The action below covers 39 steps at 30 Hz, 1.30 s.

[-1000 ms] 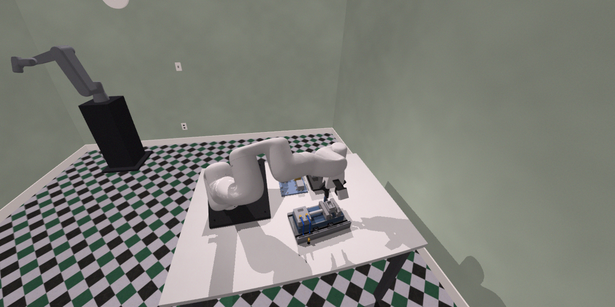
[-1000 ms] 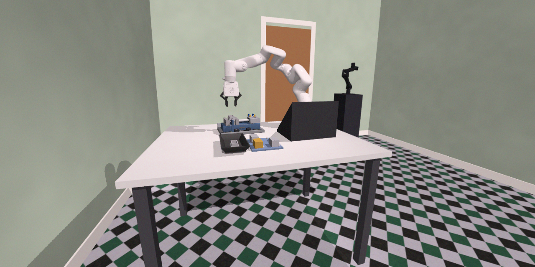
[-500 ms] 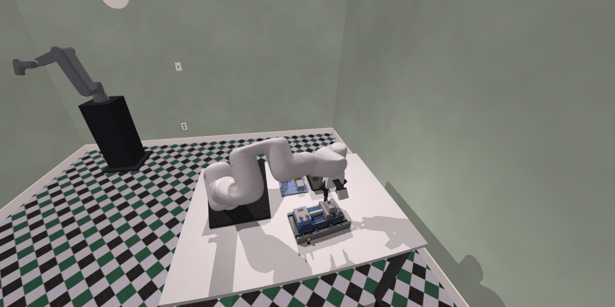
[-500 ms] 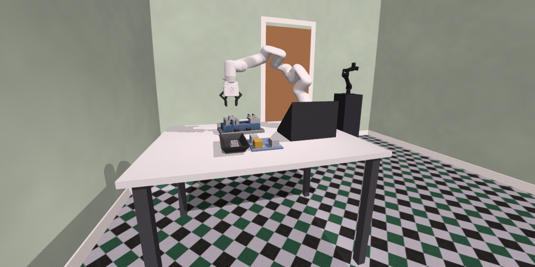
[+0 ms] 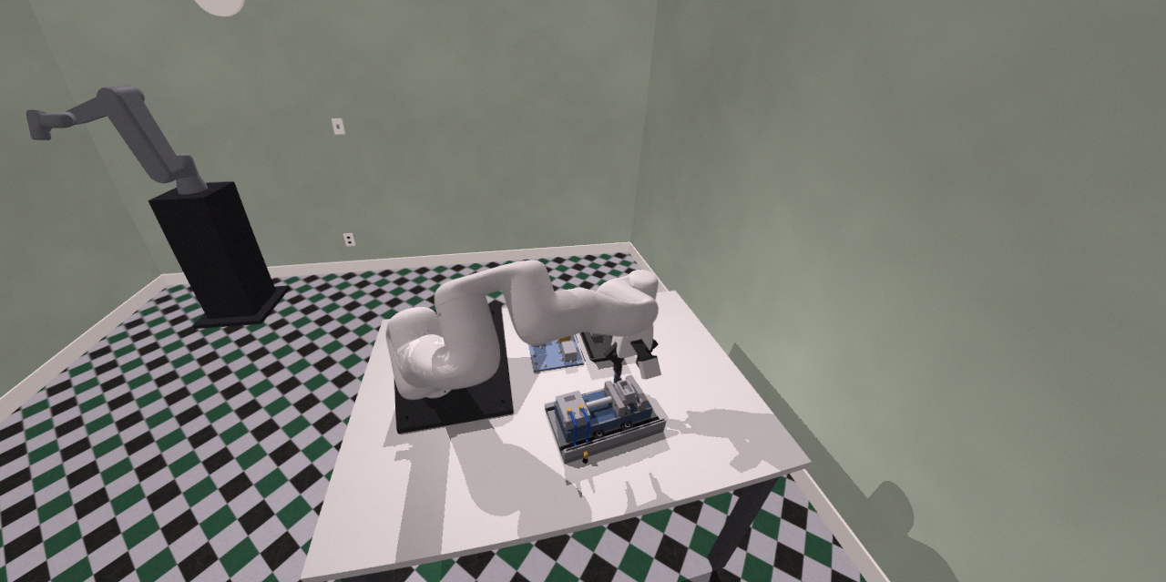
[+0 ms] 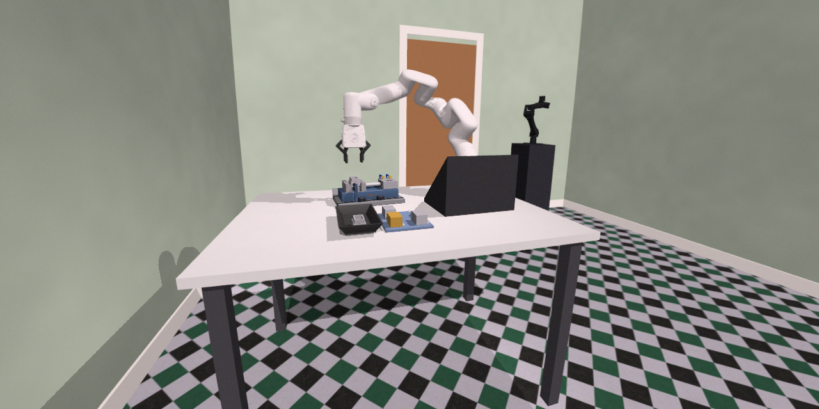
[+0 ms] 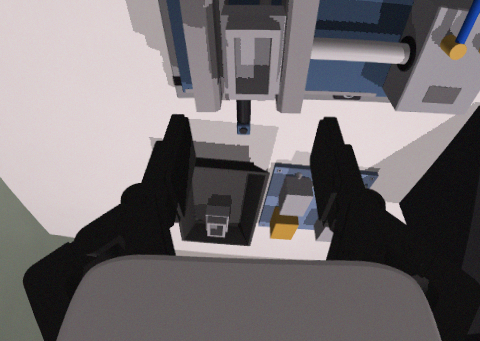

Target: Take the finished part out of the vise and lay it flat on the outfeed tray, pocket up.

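A white desk carries a blue vise, a dark tray and a blue plate with small blocks. The finished part, a small grey metal block with a pocket cut in its top, sits clamped upright between the vise's two grey jaws. It looks rigid and fairly heavy for its size, with smooth faces that could slip, so a firm pinch on two flat opposite sides not covered by the jaws seems the best hold. The tray already holds one small grey piece.

The white robot arm reaches out from its base and bends down at the wrist, so the claw points straight down, hanging well above the vise. The claw is spread wide and holds nothing.
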Available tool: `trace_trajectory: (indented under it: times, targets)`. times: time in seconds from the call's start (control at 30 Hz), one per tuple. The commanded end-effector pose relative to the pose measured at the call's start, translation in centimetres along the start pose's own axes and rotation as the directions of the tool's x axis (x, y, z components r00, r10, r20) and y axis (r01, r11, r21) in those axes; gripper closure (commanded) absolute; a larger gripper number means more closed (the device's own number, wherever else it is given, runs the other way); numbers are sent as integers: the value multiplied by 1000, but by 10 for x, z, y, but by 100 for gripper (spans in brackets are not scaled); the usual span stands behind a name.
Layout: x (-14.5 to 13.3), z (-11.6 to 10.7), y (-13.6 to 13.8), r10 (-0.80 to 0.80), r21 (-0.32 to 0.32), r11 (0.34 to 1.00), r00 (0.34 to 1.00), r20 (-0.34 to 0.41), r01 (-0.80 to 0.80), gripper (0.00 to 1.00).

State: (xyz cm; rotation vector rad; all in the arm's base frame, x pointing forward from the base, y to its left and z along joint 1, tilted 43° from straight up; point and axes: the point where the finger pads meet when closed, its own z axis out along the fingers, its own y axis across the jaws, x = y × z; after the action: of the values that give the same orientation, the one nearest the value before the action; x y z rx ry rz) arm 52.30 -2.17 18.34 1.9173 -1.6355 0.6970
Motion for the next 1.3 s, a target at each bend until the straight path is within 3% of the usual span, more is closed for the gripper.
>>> trace_trajectory:
  times: [0.0,0.47,1.27]
  targets:
    - [0,-1,-1,1,4,1000,1000,0,-1,31]
    - [0,6,-1,1,4,1000,1000,0,-1,31]
    - [0,44,-1,1,4,1000,1000,0,-1,31]
